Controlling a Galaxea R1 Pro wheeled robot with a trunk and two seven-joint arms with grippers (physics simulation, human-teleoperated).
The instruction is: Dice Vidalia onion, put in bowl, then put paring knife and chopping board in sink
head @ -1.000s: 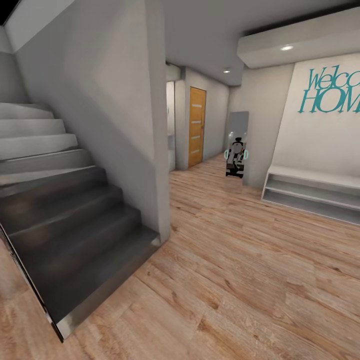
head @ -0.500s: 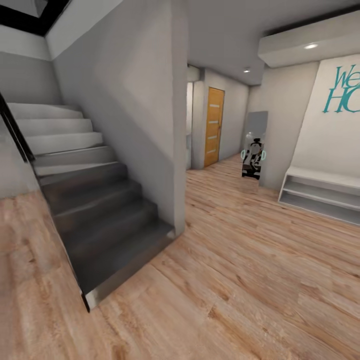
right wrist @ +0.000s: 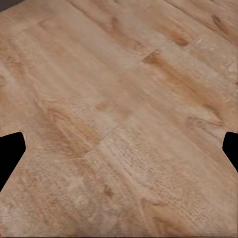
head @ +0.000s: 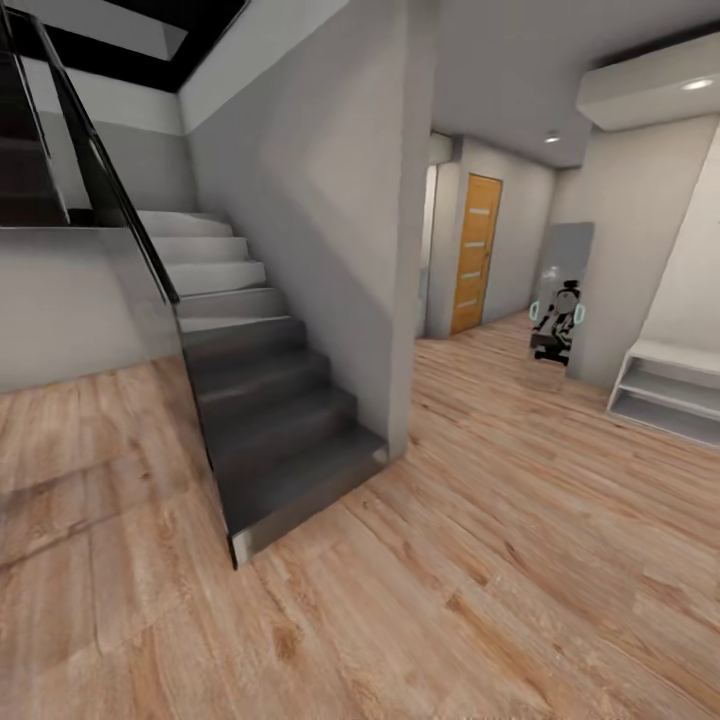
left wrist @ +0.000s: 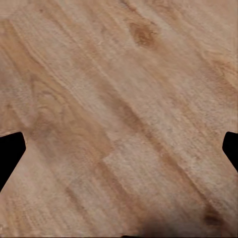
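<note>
I am in a hallway with a light wood plank floor (head: 480,580); the sink, onion, chopping board, paring knife, bowl and countertop are out of view. In the left wrist view my left gripper (left wrist: 119,153) hangs over bare floor planks, its dark fingertips (left wrist: 10,153) wide apart with nothing between them. My right gripper (right wrist: 119,153) is likewise open over the floor, one dark fingertip (right wrist: 11,153) at each side of the picture.
A dark grey staircase (head: 270,400) with a glass railing (head: 110,210) rises at the left, beside a grey wall block (head: 330,240). Farther off are an orange door (head: 474,255), a leaning mirror (head: 560,300) reflecting the robot, and a low white shelf (head: 670,395) at the right.
The whole picture has slid to the right as the camera turned left. The stair railing and the floor left of the stairs have come into view; the wall lettering has left it.
</note>
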